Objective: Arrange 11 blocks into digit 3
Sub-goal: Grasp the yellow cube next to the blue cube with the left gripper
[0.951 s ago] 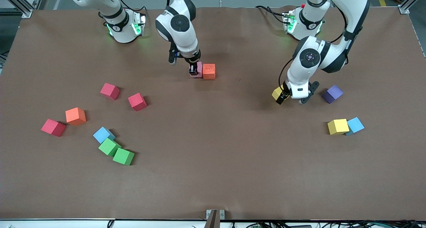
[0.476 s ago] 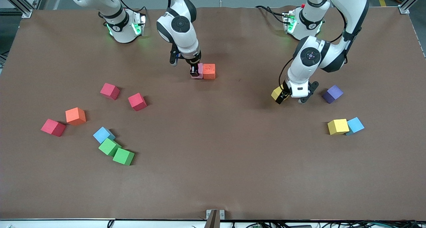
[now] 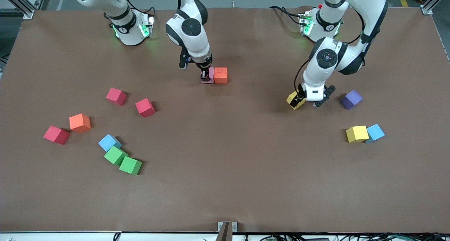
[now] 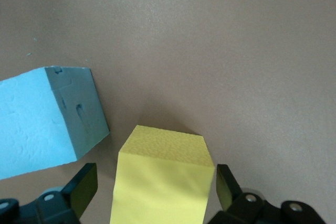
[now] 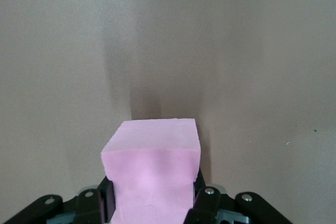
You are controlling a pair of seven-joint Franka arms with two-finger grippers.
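My right gripper is shut on a pink block, squeezing its foam sides. The pink block sits right beside an orange block in the middle of the table, toward the bases. My left gripper is open and low over a yellow block, one finger on each side with a small gap. In the left wrist view a light blue block lies close beside the yellow one. In the front view the left hand hides that blue block.
Toward the right arm's end lie three red blocks, an orange one, a blue one and two green ones. Toward the left arm's end are a purple block, a yellow block and a blue block.
The left hand has turned and shifted slightly around the yellow block. The right gripper with the pink block has barely moved beside the orange block.
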